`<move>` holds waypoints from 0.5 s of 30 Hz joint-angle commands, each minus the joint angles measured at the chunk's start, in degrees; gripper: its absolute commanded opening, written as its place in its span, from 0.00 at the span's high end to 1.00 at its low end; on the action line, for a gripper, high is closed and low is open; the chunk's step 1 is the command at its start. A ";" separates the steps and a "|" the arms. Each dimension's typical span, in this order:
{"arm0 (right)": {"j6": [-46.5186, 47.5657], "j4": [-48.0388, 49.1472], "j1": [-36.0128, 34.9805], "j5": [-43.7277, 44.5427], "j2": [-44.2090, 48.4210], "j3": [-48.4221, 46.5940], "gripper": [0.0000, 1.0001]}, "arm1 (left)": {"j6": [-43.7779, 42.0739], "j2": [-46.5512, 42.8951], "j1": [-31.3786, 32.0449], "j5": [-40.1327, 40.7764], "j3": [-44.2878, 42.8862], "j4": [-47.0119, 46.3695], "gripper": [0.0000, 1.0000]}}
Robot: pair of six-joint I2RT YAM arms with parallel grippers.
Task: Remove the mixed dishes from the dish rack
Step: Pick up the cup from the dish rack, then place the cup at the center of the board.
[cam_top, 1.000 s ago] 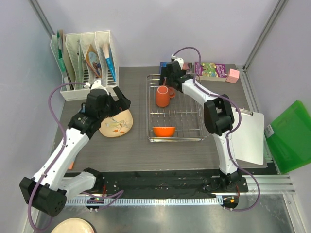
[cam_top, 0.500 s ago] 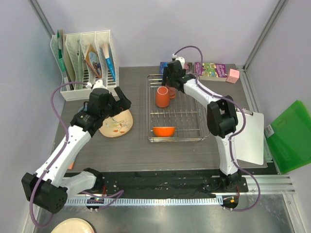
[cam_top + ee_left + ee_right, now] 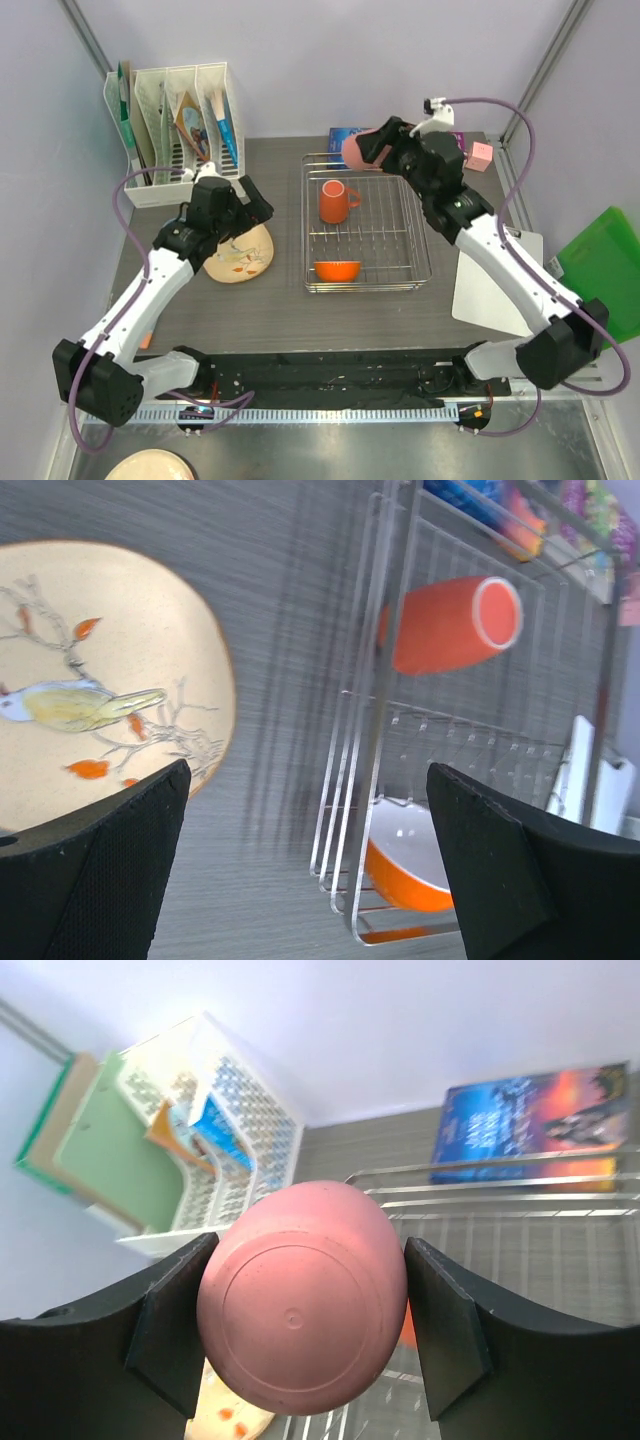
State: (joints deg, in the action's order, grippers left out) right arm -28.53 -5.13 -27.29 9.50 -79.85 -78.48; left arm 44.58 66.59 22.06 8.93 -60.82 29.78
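- The right gripper [image 3: 372, 148] is found pinching the pink cup [image 3: 358, 150]; one finger [image 3: 175, 1325] is pressed to each side of the cup wall.
- The cup is held clear of the wires, over the far rim of the dish rack [image 3: 305, 232], with its flat base turned toward the wrist camera.
- The left gripper [image 3: 240, 205] is seen with its jaws spread wide and nothing between them; it is positioned to the left of the rack, above the far edge of the cream floral-patterned plate [image 3: 240, 258].
- The plate is laid flat on the table [image 3: 250, 310], left of the rack and apart from it; a bird-and-branch design is noted on its face.
- The orange handled mug [image 3: 335, 202] is located inside the rack, in its far half, with the handle turned toward the rack's right side.
- The orange bowl with white inside [image 3: 337, 270] is located inside the rack at its near side, tilted on edge among the wires.
- A blue book [image 3: 345, 133] is noted on the table just beyond the rack's far rim.
- A white slotted file organiser [image 3: 180, 110] is noted well to the left of the rack, at the far side of the table.
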 commanded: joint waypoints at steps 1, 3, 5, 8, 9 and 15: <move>-8.89 11.87 -0.31 -10.43 4.34 12.71 0.99 | 3.75 -2.42 0.17 -7.67 2.87 -12.08 0.00; -12.14 22.40 -0.22 -14.05 8.30 21.58 0.99 | 7.18 -5.23 0.17 -12.86 7.62 -21.55 0.00; -18.29 33.01 -0.22 -18.43 10.15 28.51 0.99 | 11.30 -6.73 0.17 -20.07 14.91 -38.77 0.00; -24.36 43.14 -0.31 -22.58 9.98 33.28 0.99 | 20.27 -4.29 0.17 -27.02 20.89 -57.78 0.02; -25.33 44.57 -0.31 -23.29 9.63 33.91 0.99 | 23.59 -3.32 0.17 -28.34 21.52 -60.25 0.03; -29.56 49.94 -0.22 -25.84 7.61 35.67 0.99 | 28.81 1.17 0.35 -33.10 22.67 -69.41 0.08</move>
State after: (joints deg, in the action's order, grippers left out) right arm -52.80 31.03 -27.33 -12.56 -72.38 -42.17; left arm 67.22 66.94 22.11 -18.00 -38.59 -23.57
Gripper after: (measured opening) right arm 0.734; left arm 0.929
